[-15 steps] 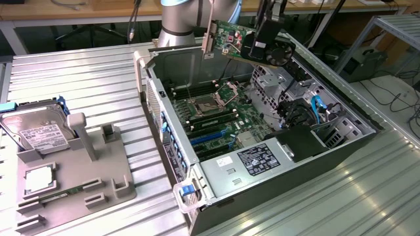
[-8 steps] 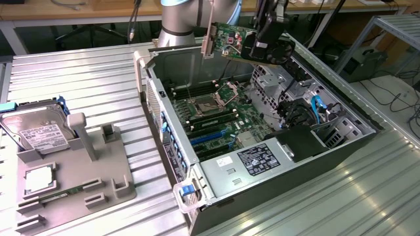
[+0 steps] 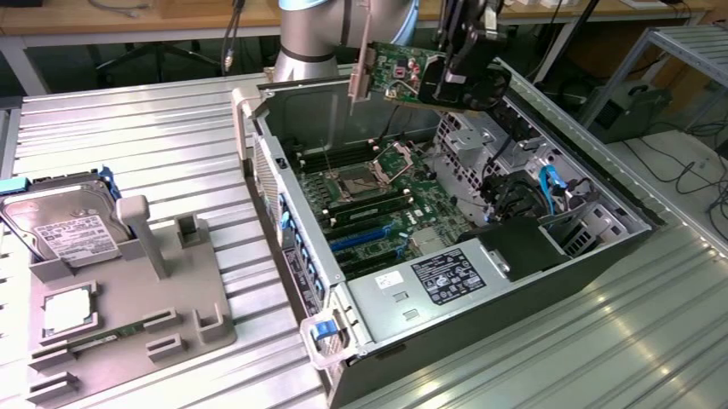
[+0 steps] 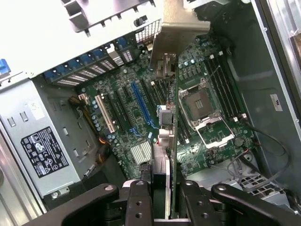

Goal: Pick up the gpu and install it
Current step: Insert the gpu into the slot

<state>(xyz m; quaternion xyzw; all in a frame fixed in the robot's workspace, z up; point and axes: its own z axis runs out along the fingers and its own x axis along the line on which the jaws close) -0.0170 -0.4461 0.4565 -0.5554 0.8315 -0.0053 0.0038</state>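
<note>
Gripper (image 4: 164, 200) — apparently tight around gpu (image 3: 398, 66)

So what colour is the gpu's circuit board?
The gpu board is green, clearest in the exterior view.

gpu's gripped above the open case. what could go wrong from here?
1. The gpu hangs over the motherboard; slipping from the tool, it might hit the open CPU socket.
2. Its bracket may snag the case wall.
3. Missing the blue slot could bend contacts.

gpu (image 3: 401, 70) in claw (image 3: 458, 89) above open case (image 3: 268, 166); hard drive (image 3: 63, 227) on stand (image 3: 170, 319), exterior view's left
</note>
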